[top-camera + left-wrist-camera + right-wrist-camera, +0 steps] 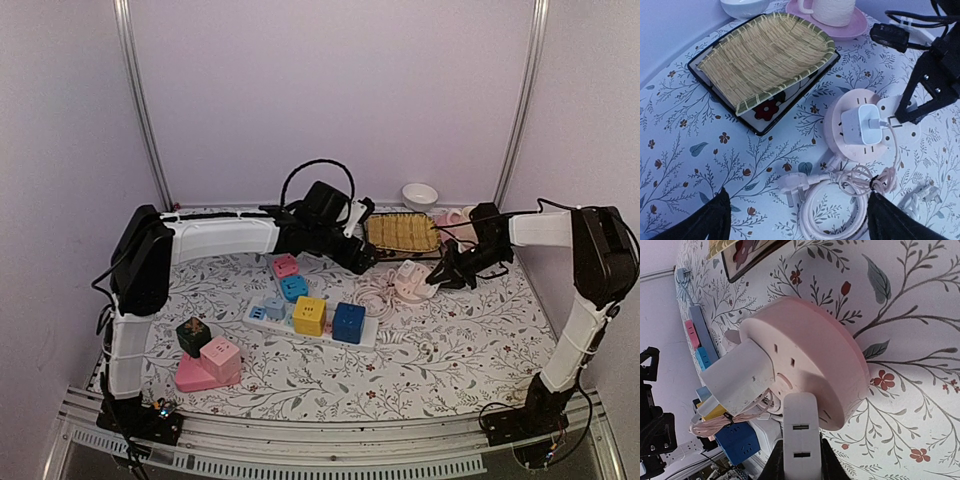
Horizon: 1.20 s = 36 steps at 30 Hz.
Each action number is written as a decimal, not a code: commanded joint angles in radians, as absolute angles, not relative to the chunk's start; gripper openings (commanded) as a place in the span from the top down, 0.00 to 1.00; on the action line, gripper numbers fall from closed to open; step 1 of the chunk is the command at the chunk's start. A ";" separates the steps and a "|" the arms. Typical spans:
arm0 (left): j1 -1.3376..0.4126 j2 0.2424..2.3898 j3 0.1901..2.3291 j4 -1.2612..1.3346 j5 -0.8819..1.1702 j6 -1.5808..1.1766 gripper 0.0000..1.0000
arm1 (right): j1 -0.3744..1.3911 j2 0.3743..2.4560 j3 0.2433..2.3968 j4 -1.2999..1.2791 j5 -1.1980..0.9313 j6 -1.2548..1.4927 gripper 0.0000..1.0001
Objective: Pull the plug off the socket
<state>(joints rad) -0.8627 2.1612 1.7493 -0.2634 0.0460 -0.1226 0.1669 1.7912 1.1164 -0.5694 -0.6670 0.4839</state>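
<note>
Logging: we judge the task barely begun | bench (450, 345) carries the pink socket (835, 117) at 2 o'clock from centre | left claw (795, 215) gapes wide, empty, above it | right claw (907, 112) pinches the socket's white tab (800, 440) at 3 o'clock | white plug (860, 125) fully seated; pulling remains.

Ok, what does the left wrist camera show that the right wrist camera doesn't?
Left wrist only: the cream cup on a pink saucer. Right wrist only: the long power strip with coloured cube adapters. Both: the woven bamboo tray, the round pink socket, the white charger plug seated in it, and the white tab gripped by the right end effector.
</note>
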 commanded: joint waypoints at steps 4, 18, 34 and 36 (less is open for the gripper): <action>-0.875 2.218 1.837 -0.317 0.095 -0.106 0.10 | 0.198 1.896 1.199 -0.737 -0.555 0.294 0.95; -0.869 2.327 1.963 -0.357 0.090 -0.147 0.27 | 0.292 1.947 1.240 -0.686 -0.589 0.350 0.77; -0.852 2.434 2.072 -0.387 0.141 -0.202 0.29 | 0.320 1.876 1.224 -0.591 -0.539 0.490 0.57; -0.851 2.436 2.068 -0.387 0.143 -0.202 0.29 | 0.319 1.856 1.219 -0.581 -0.524 0.511 0.56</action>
<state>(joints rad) -0.8566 2.4062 2.0541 -0.3614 0.1215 -0.1890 0.3092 1.9102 1.2407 -0.6037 -0.5762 0.4629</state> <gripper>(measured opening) 0.707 0.434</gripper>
